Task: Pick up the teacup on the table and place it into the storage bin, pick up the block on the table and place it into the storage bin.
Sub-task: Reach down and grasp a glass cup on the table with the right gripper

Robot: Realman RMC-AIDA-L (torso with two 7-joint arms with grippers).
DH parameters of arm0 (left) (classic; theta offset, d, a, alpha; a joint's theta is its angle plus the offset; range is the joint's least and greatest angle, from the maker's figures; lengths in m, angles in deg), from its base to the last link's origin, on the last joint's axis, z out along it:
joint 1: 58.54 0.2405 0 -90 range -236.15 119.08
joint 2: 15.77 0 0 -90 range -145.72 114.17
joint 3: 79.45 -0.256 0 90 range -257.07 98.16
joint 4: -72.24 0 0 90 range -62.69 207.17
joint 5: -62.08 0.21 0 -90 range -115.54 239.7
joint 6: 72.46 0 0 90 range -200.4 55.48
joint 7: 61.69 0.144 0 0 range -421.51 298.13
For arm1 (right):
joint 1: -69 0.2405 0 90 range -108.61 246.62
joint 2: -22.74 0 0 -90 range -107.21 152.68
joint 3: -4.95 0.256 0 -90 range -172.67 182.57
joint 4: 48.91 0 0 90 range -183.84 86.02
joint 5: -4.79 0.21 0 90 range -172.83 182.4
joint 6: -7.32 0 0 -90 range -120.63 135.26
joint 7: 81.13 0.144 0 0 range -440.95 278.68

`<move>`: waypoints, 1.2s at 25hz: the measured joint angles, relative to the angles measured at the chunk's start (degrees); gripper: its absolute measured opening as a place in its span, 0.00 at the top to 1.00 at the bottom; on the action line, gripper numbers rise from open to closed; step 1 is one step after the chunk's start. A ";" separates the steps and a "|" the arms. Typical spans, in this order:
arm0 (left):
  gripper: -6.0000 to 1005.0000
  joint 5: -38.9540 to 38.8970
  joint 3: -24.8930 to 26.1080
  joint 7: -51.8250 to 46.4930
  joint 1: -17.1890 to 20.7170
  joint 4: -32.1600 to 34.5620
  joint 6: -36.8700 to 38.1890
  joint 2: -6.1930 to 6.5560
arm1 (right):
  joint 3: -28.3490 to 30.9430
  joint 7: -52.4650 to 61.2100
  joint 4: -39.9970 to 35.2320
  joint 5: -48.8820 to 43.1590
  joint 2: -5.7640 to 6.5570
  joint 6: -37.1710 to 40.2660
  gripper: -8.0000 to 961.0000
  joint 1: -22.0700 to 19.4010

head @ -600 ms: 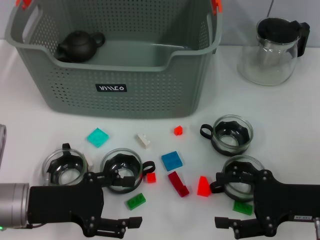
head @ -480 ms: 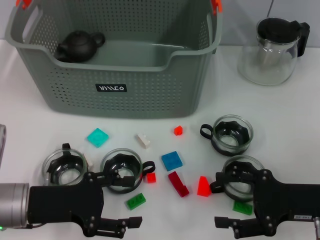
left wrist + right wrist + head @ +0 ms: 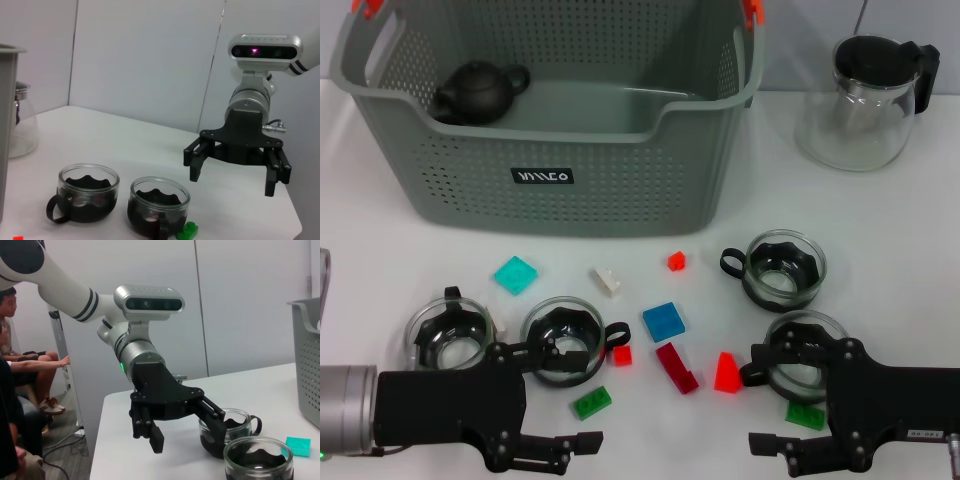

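Observation:
Several glass teacups with black inserts stand on the white table: two at the front left (image 3: 450,335) (image 3: 563,345), two at the right (image 3: 780,265) (image 3: 805,365). Small blocks lie between them: cyan (image 3: 515,273), white (image 3: 607,281), blue (image 3: 664,321), dark red (image 3: 677,367), a red cone (image 3: 726,372) and green (image 3: 591,402). The grey perforated storage bin (image 3: 540,177) stands at the back and holds a black teapot (image 3: 478,92). My left gripper (image 3: 575,443) is open and empty at the front left. It also shows in the right wrist view (image 3: 192,436). My right gripper (image 3: 770,445) is open and empty at the front right.
A glass pitcher (image 3: 865,100) with a black lid stands at the back right. A second green block (image 3: 806,414) lies by the right gripper. Small red blocks lie at mid-table (image 3: 676,261) (image 3: 621,354). People sit beyond the table's left side (image 3: 20,365).

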 joint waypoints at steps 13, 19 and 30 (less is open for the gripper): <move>0.14 -1.80 11.31 0.27 0.79 -0.14 5.08 0.95 | 4.81 0.24 -0.02 1.93 0.03 0.70 0.04 -0.32; 0.14 -1.96 16.56 0.07 2.91 0.14 6.41 1.61 | 4.07 11.93 -6.81 1.90 0.07 3.65 0.05 0.11; 0.14 -1.61 18.83 0.34 3.81 -0.05 4.17 1.35 | -15.25 50.59 -43.43 -3.88 0.65 8.51 0.06 3.14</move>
